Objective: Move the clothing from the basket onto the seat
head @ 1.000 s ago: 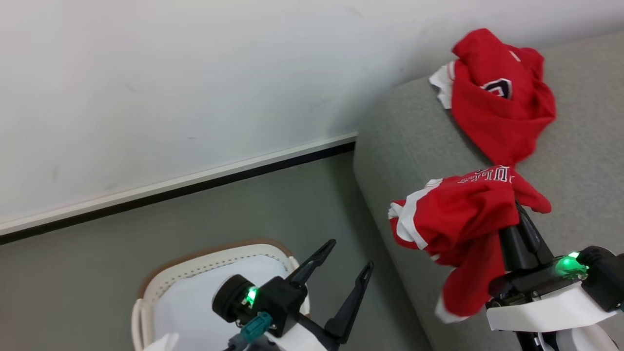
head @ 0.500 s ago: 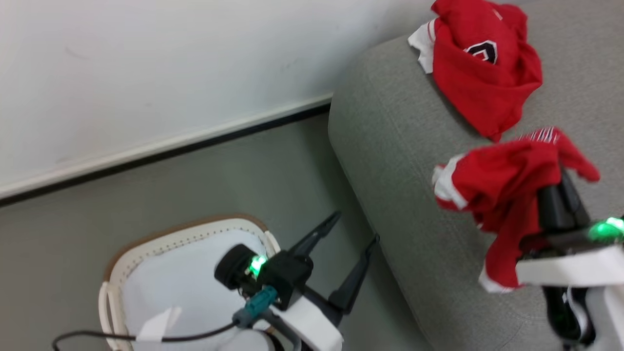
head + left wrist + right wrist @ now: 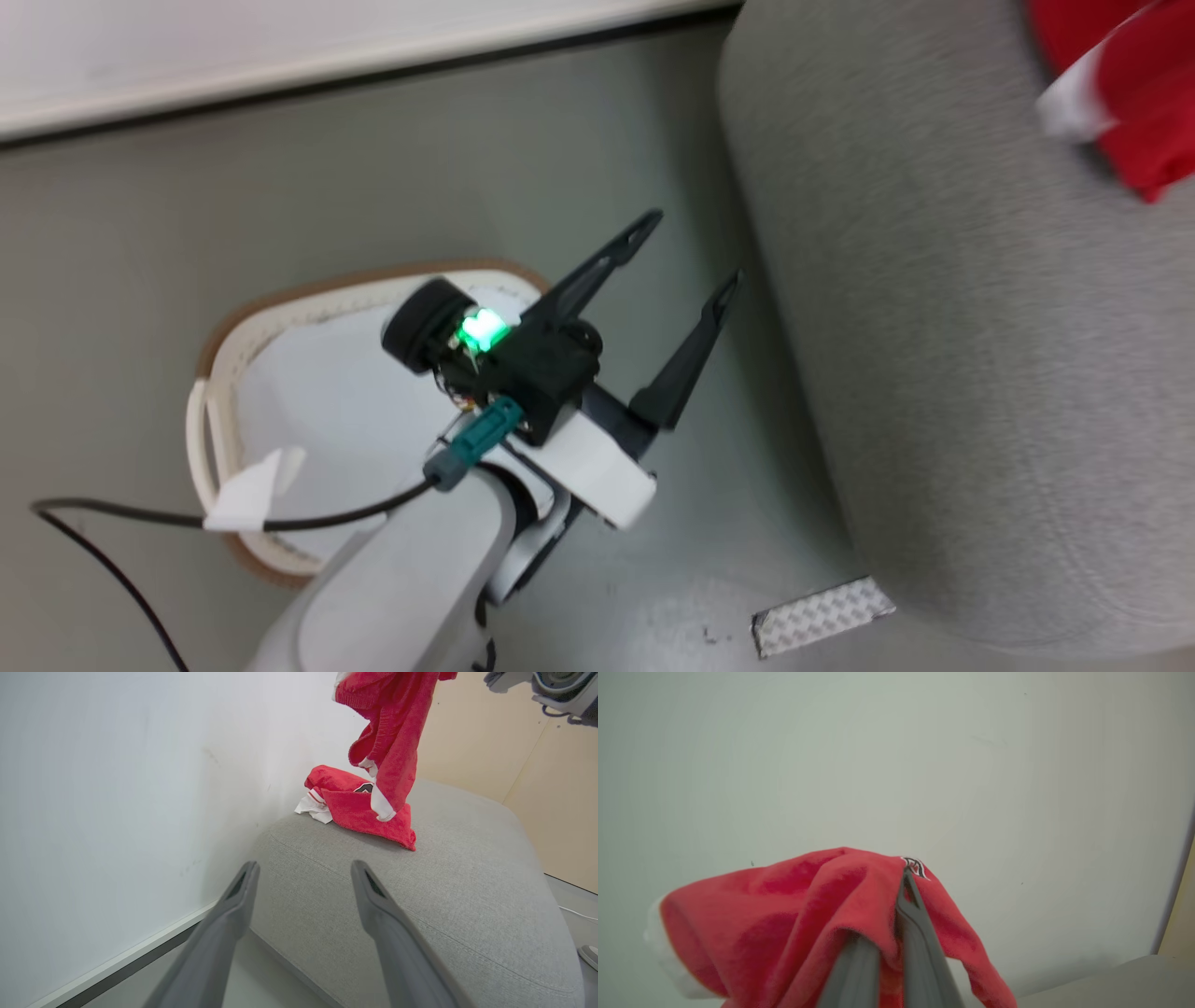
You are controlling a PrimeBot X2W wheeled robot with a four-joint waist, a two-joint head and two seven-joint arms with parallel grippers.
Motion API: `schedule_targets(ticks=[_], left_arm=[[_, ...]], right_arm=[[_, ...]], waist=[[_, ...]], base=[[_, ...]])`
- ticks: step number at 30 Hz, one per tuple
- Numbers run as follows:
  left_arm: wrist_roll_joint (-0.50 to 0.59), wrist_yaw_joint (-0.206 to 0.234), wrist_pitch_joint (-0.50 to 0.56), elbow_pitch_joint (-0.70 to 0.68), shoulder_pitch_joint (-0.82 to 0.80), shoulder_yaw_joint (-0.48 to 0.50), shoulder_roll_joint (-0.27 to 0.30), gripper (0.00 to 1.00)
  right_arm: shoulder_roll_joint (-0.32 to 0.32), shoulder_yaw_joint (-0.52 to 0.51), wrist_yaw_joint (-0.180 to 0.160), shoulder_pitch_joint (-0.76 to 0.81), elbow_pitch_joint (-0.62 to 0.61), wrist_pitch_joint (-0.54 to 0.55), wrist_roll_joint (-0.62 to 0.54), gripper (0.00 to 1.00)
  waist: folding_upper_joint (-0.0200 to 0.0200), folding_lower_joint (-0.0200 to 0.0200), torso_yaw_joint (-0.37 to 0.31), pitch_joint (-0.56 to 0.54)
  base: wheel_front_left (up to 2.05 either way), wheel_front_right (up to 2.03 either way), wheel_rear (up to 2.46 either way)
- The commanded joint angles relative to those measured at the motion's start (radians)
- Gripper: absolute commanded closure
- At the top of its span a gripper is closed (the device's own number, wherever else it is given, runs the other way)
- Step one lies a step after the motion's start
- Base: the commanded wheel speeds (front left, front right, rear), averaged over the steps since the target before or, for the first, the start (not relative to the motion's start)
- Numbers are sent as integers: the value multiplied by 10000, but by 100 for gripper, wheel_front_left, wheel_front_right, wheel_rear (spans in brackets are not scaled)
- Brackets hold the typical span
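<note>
While my right pincer is clamped tight on a red soft-fabric sports garment with white trim, the cloth drapes over one of its dark fingers and hangs in front of a plain white wall. From my left wrist, I see that garment dangling in the air above the large grey fabric-upholstered sofa with rounded edges. Its lower white cuff comes down in front of a second red garment; I cannot tell whether the two touch. This second piece lies crumpled on the sofa's far end by the wall, showing part of a black, white-outlined number and a white edge.

My left pincer is spread wide and holds nothing. It hangs over the grey-green floor, between the sofa and the oval cream-white plastic laundry basket with a brown rim. The basket stands on the floor near the sofa's corner, and a flat white liner cloth lies inside it. A black cable runs from my left wrist across the basket's near edge.
</note>
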Motion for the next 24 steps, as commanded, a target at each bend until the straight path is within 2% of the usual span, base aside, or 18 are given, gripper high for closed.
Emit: schedule_targets(ticks=[1,6,8,11,15,19,20,22,24], left_arm=[[93,-43,-50,93,-310,61,2,0],[-12,-33,-294,322,-659,52,-257,0],[-48,24,-391,353,-621,56,-277,0],[-206,70,-528,378,-306,84,-242,0],[-215,115,-692,334,-94,93,-134,0],[-298,138,-817,358,110,87,-20,0],[-313,146,-846,376,134,97,2,0],[-346,221,-915,406,217,167,53,0],[-417,279,-953,475,301,236,116,0]], right_arm=[[-313,-516,-24,-750,439,54,-439,100],[-1059,-2335,-22,-2403,1826,119,-2210,100],[-1513,-2880,-22,-2632,2313,32,-3419,100],[-1659,-4014,-22,-2803,2942,-154,-4877,100],[-1364,-5632,-22,-2193,3616,-377,-6714,100],[-714,-7176,-24,-1884,4129,-615,-7743,100],[-588,-7466,-22,-1758,4242,-636,-8035,80],[-319,-7834,-24,-1636,4436,-654,-8432,0],[-92,-7921,-22,-1597,4573,-752,-8821,0]], waist=[[-1,-3,572,798],[-1,-3,1011,1233],[-1,-3,1147,1426],[-1,-3,1360,1606],[-1,-3,1625,1775],[-1,-3,1780,1764],[-1,-3,1809,1718],[-1,-3,1824,1601],[-1,-3,1799,1448]], base=[[0,0,0],[0,0,0],[0,0,0],[0,0,0],[0,0,0],[0,0,0],[0,0,0],[0,0,0],[0,0,0]])
